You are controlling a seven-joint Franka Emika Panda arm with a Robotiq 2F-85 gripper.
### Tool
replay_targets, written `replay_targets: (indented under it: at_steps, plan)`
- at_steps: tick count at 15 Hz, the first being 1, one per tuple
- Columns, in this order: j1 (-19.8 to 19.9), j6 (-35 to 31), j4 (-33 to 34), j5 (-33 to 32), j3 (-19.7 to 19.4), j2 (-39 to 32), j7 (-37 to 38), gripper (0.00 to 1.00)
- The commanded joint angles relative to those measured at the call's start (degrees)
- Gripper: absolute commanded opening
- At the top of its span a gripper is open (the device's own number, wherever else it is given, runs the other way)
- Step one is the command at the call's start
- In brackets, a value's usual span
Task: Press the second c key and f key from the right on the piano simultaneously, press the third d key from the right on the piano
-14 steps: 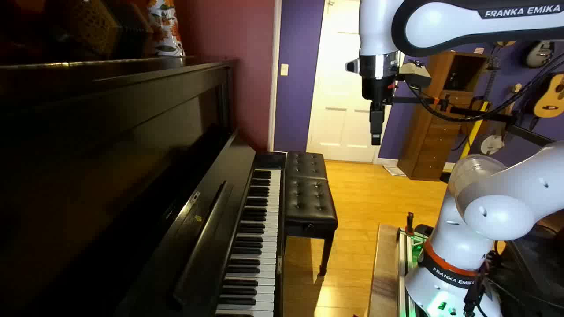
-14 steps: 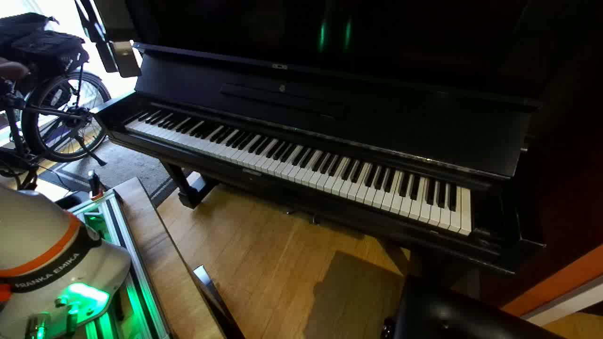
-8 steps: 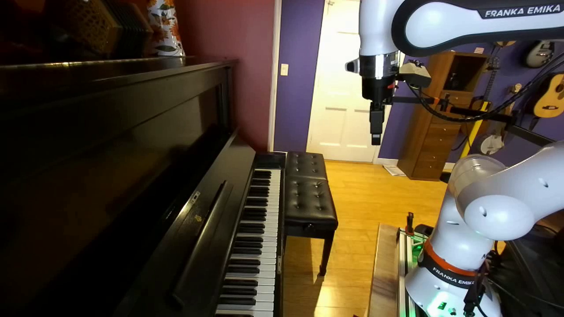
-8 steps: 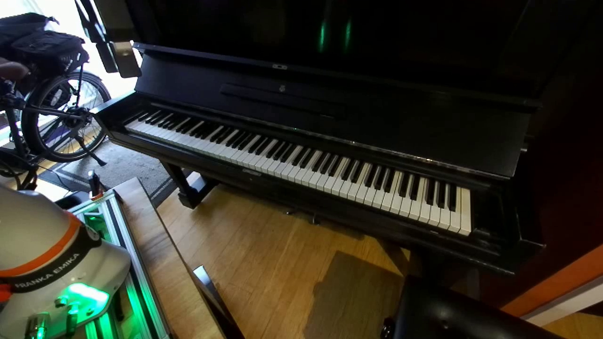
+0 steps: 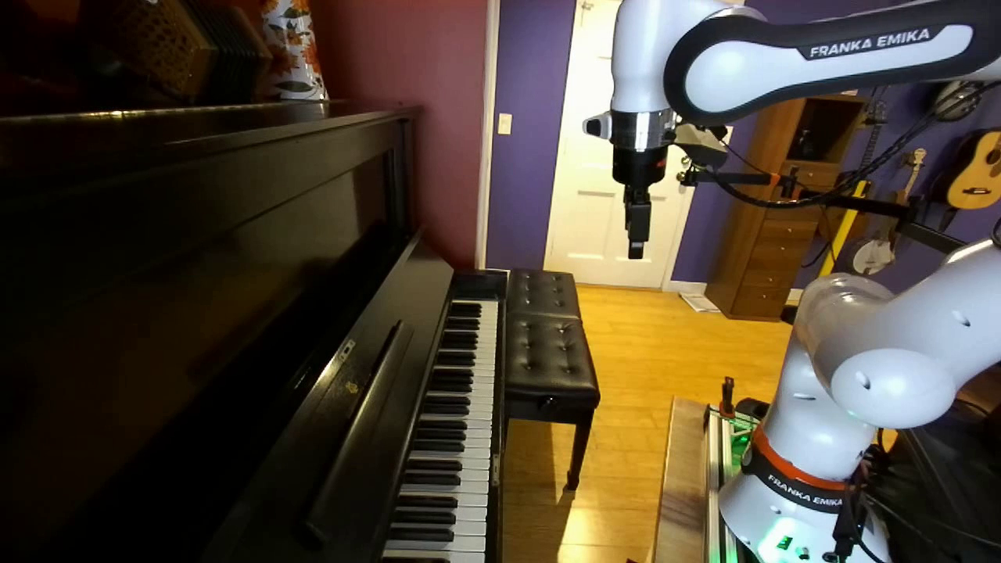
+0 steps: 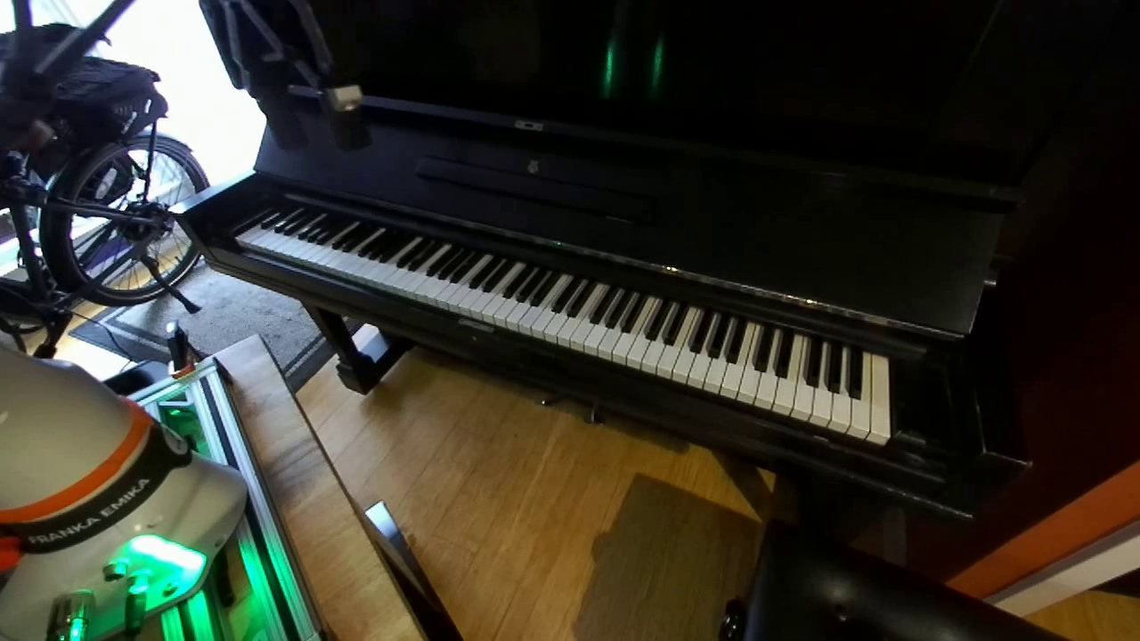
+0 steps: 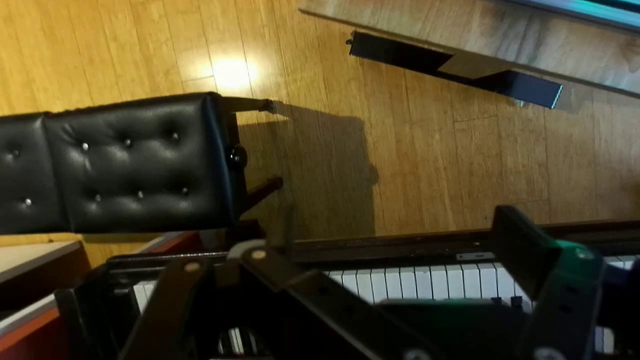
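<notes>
The piano [image 6: 757,236] is set across the floor [image 5: 633,352] from the robot's base [image 5: 794,504], its keys [image 6: 559,325] untouched. For the approach, judged to be the step in hand, both wanted keys should be counted off from the end near the bench [image 7: 140,165], the spacing of the fingertips [image 7: 522,250] matched to them, and both tips lowered level so the notes are sounded together. The tool [image 7: 401,240] is spread wide, with nothing held or touched.

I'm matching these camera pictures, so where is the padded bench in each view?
In an exterior view: padded bench just right of centre.
In an exterior view: padded bench at bottom right, partly cut off.
Wrist view: padded bench at left, partly cut off.
Shared landmark: the piano keyboard.
</notes>
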State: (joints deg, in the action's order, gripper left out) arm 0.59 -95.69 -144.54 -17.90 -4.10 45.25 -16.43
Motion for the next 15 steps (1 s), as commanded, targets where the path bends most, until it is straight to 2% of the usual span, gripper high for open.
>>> replay_targets:
  at_steps: [1, 5, 9, 15]
  plan:
    - [-1.9, -8.1, -0.3, -1.7, -4.1, -7.5, -5.5, 1.00]
    - [-1.5, -15.2, -0.1, -0.5, -7.4, -15.9, -13.3, 1.00]
    - [-0.4, -24.5, 0.1, 0.9, -9.7, -24.4, -17.4, 1.00]
    - [1.7, -35.8, 2.3, 6.7, -9.9, -38.3, -17.1, 1.00]
